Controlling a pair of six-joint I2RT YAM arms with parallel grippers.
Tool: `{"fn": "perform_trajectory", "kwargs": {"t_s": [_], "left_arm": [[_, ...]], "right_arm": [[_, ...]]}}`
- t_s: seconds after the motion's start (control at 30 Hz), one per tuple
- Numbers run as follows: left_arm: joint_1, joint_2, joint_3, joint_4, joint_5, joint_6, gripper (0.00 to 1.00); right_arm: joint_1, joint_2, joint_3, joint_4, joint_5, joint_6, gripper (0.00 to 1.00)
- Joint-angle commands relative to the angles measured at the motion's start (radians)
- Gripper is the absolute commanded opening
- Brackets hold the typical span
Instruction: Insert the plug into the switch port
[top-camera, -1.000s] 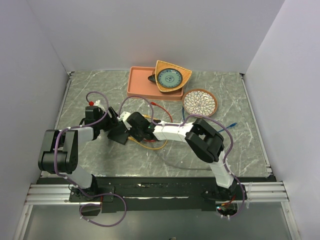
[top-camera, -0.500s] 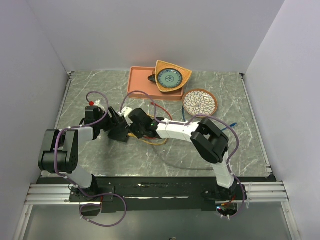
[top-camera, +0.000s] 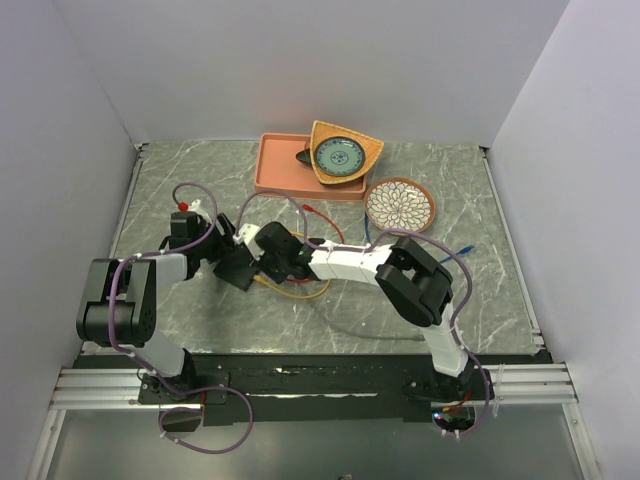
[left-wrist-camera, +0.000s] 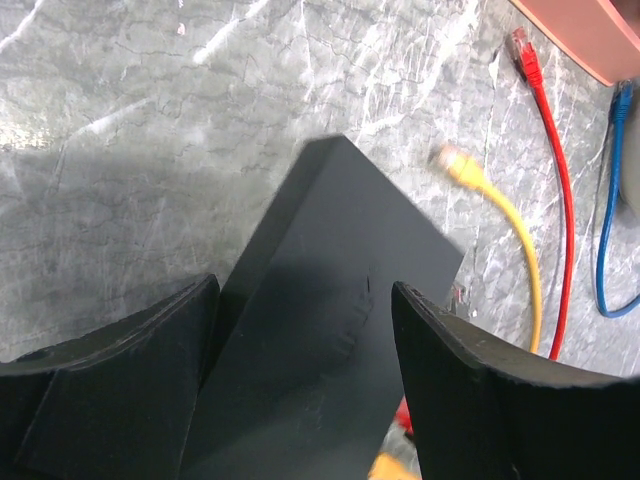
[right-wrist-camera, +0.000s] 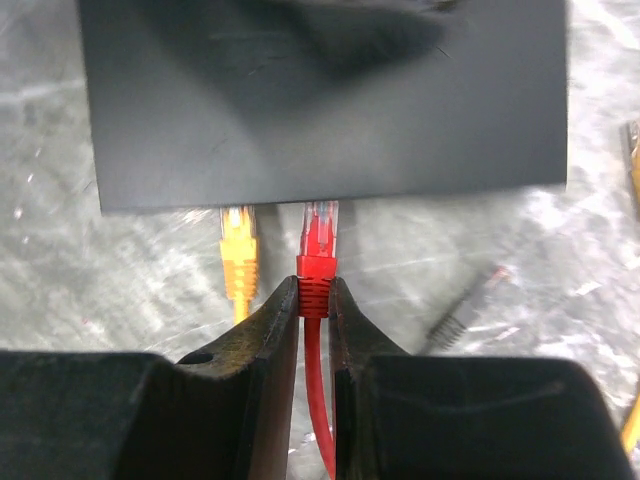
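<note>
The right hand (right-wrist-camera: 313, 300) is almost shut and pinches the red plug (right-wrist-camera: 320, 245). The plug's tip is right at the near edge of the switch (right-wrist-camera: 320, 90), just beside a yellow plug (right-wrist-camera: 238, 250) that meets the same edge. The left hand (left-wrist-camera: 303, 290) is wide, one finger on each side of the switch, which lies flat on the grey surface (top-camera: 260, 325), left of the middle in the top view; a pink tray (top-camera: 280, 170) sits far back.

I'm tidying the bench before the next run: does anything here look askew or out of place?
The orange dish sits crooked across the pink tray's right end, overhanging its rim. Spare cables sprawl loose beside the switch. Nothing looks spilled or broken.
</note>
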Motion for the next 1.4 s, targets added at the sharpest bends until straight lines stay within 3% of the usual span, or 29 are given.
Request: {"fn": "perform_trajectory", "kwargs": {"t_s": [0.0, 0.47, 0.9, 1.37], "left_arm": [[-0.023, 0.018, 0.010, -0.086, 0.098, -0.023, 0.76], [-0.023, 0.010, -0.008, -0.085, 0.086, -0.020, 0.74], [-0.024, 0.037, -0.010, -0.065, 0.094, -0.021, 0.72], [-0.024, 0.040, -0.028, -0.040, 0.118, -0.029, 0.65]], "right_arm": [[0.051, -0.015, 0.034, 0.091, -0.053, -0.071, 0.00], [0.056, -0.058, -0.066, 0.106, 0.020, 0.022, 0.00], [0.054, -0.136, -0.262, 0.379, 0.066, 0.099, 0.00], [0.054, -0.084, -0.243, 0.407, 0.085, 0.173, 0.00]]}}
